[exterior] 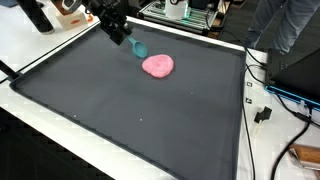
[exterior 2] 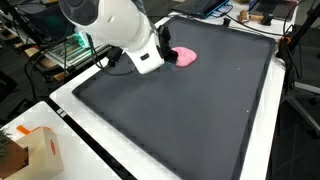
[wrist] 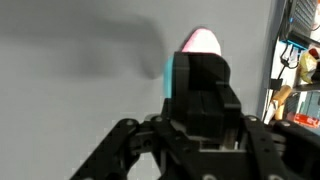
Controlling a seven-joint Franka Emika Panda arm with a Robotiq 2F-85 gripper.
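Note:
My gripper hangs over the far part of a black mat. Its fingers look closed halfway on a small teal object, which sticks out at the fingertips. In the wrist view the teal object shows as a strip beside the half-open black fingers. A pink lump lies on the mat just beyond the gripper, apart from it. It also shows in the wrist view. In an exterior view the gripper partly hides the pink lump.
The mat sits on a white table. A cardboard box stands at one table corner. Cables and a plug lie beside the mat. An equipment rack and a person stand behind the table.

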